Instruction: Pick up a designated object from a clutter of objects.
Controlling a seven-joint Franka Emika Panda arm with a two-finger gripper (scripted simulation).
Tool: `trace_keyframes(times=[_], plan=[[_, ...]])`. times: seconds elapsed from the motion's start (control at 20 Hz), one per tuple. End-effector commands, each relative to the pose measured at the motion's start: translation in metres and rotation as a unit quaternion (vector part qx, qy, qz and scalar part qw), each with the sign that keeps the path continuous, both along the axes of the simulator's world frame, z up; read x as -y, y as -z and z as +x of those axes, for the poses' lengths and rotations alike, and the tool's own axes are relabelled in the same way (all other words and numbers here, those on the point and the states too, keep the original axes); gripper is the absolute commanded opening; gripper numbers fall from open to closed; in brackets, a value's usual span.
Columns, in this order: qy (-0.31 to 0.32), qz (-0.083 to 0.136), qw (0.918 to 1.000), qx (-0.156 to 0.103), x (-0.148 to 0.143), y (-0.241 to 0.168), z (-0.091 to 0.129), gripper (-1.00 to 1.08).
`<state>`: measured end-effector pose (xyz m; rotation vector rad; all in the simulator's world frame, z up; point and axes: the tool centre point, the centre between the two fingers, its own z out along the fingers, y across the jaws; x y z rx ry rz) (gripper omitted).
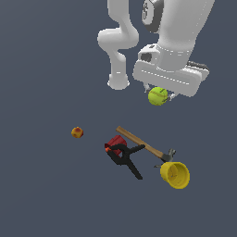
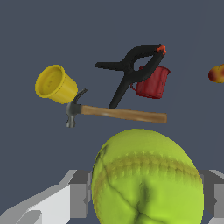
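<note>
The yellow-green tennis ball [image 1: 158, 96] hangs under my gripper [image 1: 159, 95], lifted well above the grey floor. In the wrist view the ball [image 2: 146, 177] fills the space between the two grey fingers [image 2: 78, 194], which are shut on it. Below lies the rest of the clutter: a wooden-handled hammer [image 1: 141, 142], a black clamp [image 1: 127, 158], a dark red mug [image 1: 115, 141], a yellow cup [image 1: 175, 174] on its side and a small red-orange fruit [image 1: 77, 132]. They also show in the wrist view: hammer [image 2: 116, 113], clamp [image 2: 129, 72], mug [image 2: 153, 83], cup [image 2: 54, 84], fruit [image 2: 217, 73].
The arm's white base [image 1: 118, 81] stands on the floor behind the gripper in the exterior view. The fruit lies apart toward the exterior view's left; the hammer, clamp, mug and cup are bunched together.
</note>
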<state>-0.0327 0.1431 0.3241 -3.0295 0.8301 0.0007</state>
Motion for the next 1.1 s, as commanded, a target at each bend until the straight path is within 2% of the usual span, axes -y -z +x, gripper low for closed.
trace_keyframes(times=[0.0, 0.5, 1.05], plan=[[0.0, 0.0, 1.0, 0.0, -0.005, -0.025, 0.005, -1.0], [0.001, 0.0, 1.0, 0.0, -0.019, -0.092, 0.024, -1.0], [0.001, 0.0, 1.0, 0.0, -0.025, -0.116, 0.031, -1.0]])
